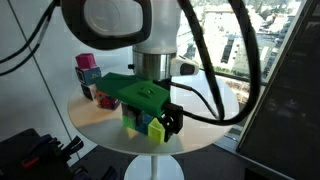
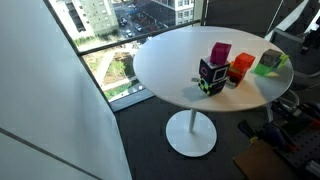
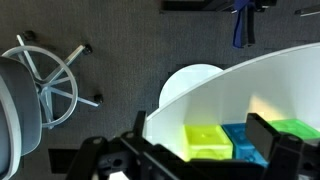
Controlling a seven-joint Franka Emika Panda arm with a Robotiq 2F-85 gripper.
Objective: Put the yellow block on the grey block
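While the yellow block [image 3: 207,141] rests on the round white table [image 3: 200,90], it sits below the gripper's [image 3: 203,130] spread, unclenched fingers, gripped by neither. A blue cube [image 3: 240,142] lies just beside it, also below the fingers. In an exterior view the arm [image 1: 150,45] hangs straight down, its wrist vertical and its fingers above block level.

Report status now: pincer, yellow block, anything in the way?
Pincer open. Yellow block below its fingers, ungripped. Blue block tight beside it, in the way.
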